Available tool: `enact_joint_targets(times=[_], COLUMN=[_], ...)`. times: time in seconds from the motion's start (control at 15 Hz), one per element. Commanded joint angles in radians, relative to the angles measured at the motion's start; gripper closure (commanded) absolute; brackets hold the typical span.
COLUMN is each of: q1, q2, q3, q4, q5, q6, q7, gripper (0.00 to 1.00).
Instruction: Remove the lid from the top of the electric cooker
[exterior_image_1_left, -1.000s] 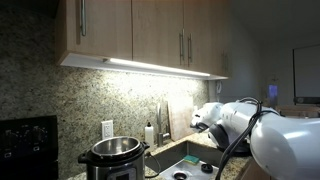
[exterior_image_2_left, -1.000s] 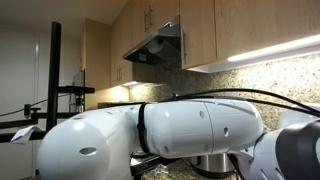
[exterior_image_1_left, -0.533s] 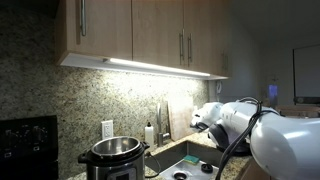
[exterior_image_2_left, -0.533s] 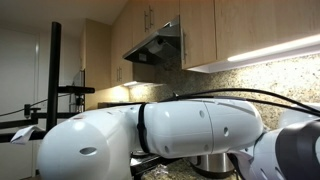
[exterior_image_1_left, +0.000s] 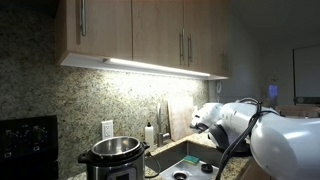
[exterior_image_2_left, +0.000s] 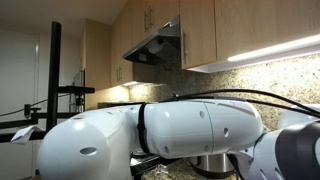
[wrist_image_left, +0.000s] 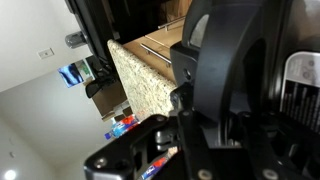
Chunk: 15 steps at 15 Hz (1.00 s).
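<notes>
White arm (exterior_image_1_left: 275, 135) bent low, wrist (exterior_image_1_left: 212, 114) stretched out level

No legible text on any surface

The lower frame is filled by the white robot arm (exterior_image_2_left: 190, 130); a black cable (exterior_image_2_left: 250, 93) is arched over it; a range hood (exterior_image_2_left: 157, 47) and wooden cabinets (exterior_image_2_left: 250, 25) are seen above; a black pole (exterior_image_2_left: 54, 80) is set beside it; a steel-coloured shape (exterior_image_2_left: 213, 164) is glimpsed beneath, too hidden to be named.
</notes>
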Motion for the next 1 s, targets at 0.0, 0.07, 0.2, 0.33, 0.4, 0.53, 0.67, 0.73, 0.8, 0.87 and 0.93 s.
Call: enact_joint_targets(times=[0.0,0.07,0.2,0.33,0.4,0.53,0.67,0.73,0.8,0.87,0.93], q1=[0.003,0.001,0.001,0.005,0.008,0.01,0.012,0.011,0.011,0.011,0.011], q2=[-0.006,-0.01,-0.014,-0.018,-0.017,-0.019,-0.019,-0.019,-0.019,-0.018,-0.017], q3=[-0.014,-0.011,-0.01,-0.012,-0.013,-0.011,-0.012,-0.013,-0.014,-0.015,-0.018], q4=[-0.005,-0.003,0.0,-0.005,-0.006,-0.008,-0.01,-0.011,-0.012,-0.013,-0.013], q5=[0.019,0.024,0.027,0.027,0.026,0.029,0.027,0.026,0.025,0.022,0.02], q6=[0.009,0.01,0.021,0.025,0.023,0.021,0.018,0.017,0.017,0.018,0.021], q7=[0.012,0.016,0.036,0.053,0.064,0.075,0.087,0.089,0.088,0.087,0.087], gripper=[0.96,0.96,0.96,0.96,0.84,0.59,0.49,0.44,0.37,0.31,0.24])
